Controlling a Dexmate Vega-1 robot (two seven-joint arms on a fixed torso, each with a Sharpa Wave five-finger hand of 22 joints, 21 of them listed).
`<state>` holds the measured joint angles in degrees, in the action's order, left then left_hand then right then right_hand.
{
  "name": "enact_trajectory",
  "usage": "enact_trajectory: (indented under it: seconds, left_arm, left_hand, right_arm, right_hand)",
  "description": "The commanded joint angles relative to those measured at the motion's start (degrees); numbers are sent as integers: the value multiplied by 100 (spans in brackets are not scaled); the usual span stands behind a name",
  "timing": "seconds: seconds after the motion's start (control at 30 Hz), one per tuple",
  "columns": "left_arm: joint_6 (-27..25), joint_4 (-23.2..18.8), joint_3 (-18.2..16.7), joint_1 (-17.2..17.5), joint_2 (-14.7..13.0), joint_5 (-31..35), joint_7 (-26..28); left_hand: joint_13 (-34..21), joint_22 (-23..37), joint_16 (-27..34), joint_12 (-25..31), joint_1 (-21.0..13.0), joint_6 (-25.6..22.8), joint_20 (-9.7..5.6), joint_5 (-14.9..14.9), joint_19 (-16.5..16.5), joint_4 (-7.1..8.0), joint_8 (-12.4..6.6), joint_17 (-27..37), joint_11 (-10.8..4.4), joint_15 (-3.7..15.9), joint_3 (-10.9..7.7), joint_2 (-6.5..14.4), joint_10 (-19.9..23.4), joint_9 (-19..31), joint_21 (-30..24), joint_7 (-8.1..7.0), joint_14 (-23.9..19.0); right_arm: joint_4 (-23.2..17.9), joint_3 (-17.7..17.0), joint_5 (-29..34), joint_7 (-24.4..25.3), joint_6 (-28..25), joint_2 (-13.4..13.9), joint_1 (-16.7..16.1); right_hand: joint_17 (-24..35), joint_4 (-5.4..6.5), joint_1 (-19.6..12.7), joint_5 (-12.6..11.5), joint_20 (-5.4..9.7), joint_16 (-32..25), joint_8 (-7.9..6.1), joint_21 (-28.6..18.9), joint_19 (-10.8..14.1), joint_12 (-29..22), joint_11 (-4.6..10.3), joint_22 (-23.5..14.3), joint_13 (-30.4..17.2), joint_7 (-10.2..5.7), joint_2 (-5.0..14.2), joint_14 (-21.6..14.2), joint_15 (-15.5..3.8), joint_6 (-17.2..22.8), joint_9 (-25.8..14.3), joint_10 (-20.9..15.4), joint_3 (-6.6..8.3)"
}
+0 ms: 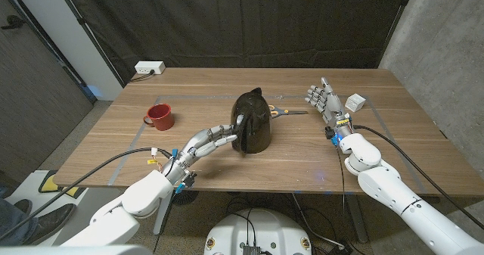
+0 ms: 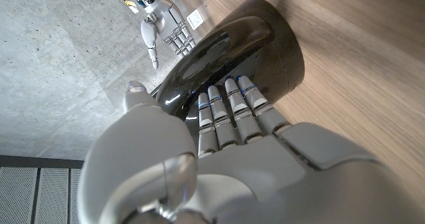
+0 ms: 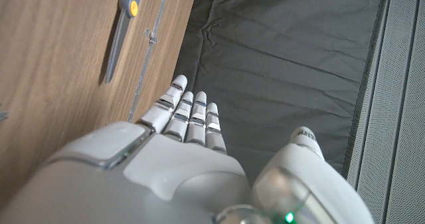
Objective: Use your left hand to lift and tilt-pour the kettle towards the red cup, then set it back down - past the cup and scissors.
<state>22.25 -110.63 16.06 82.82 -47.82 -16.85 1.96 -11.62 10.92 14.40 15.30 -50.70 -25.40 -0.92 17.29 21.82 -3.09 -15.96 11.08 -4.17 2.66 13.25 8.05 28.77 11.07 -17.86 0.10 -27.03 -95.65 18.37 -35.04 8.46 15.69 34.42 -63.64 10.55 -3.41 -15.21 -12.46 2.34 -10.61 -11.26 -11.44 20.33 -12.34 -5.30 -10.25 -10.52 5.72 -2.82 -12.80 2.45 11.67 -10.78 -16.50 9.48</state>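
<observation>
A glossy black kettle [image 1: 254, 123] stands upright at the table's middle, its handle [image 2: 226, 48] facing my left hand [image 1: 214, 138]. My left hand's fingers [image 2: 229, 111] reach straight out to the handle and touch it, the thumb held apart, nothing gripped. The red cup [image 1: 159, 116] sits on the table to the left of the kettle. Scissors [image 1: 285, 111] with grey and yellow grips lie just behind the kettle on its right side; their blades [image 3: 118, 38] run along the wood. My right hand [image 1: 324, 101] stands upright and open at the right, holding nothing.
A small white box [image 1: 355, 102] sits next to my right hand. A white power strip [image 1: 149, 68] lies at the far left corner. Tape lines mark the wood around the cup. Dark curtains hang behind the table [image 1: 227, 85].
</observation>
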Motion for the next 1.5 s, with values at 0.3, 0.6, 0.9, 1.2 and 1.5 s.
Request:
enact_trajectory:
  seconds: [0.3,0.6,0.9,1.2,1.5]
  left_arm:
    - [510,135,23,26,-36,-189,-34]
    - [578,317,213,-168,49,-306,-246]
    - [600,503,454,-495,161,-381,-502]
    - [420,499,598,-628,183,-404,-549]
    - [243,487,710,-728,196,-424,-564]
  left_hand:
    - [-14,19,56,66,-93,-186,-31,-73,196,-37,-52,11,10,165,-44,59,201,18,-69,-24,-211]
    - [-16,19,58,55,-141,-233,-33,-94,221,-51,-54,13,8,173,-72,83,224,18,-74,-23,-259]
    - [-17,19,56,45,-176,-263,-35,-117,269,-58,-48,16,-3,173,-96,101,251,18,-87,-16,-297]
    - [-19,19,55,49,-190,-299,-9,-148,299,-53,-41,20,-12,157,-111,108,322,19,-94,-35,-344]
    - [-20,20,53,39,-195,-355,37,-173,325,-46,-43,23,-24,152,-120,108,355,19,-100,-48,-385]
  right_arm:
    - [-90,41,70,104,-70,-19,-8]
    - [-212,-8,92,170,-59,45,-131]
    - [-317,-83,78,225,-46,107,-256]
    - [-346,-127,56,217,-2,139,-343]
    - [-357,-148,56,205,18,164,-378]
  right_hand:
    - [7,6,7,-7,87,-26,-16,-18,30,-21,-4,-27,-20,-12,57,-64,2,32,-19,-38,-16]
    - [7,3,3,-6,85,-24,-16,-18,33,-21,-4,-27,-20,-14,63,-63,7,37,-19,-41,-19]
    - [7,0,0,-5,85,-22,-14,-18,34,-20,-5,-28,-20,-12,67,-64,2,35,-19,-45,-23]
    - [7,-4,-5,-4,83,-24,-14,-18,37,-21,0,-28,-20,-15,72,-73,9,39,-19,-52,-27]
    - [7,-7,-7,-2,79,-25,-14,-22,49,-18,-6,-29,-20,-18,74,-80,1,42,-19,-52,-32]
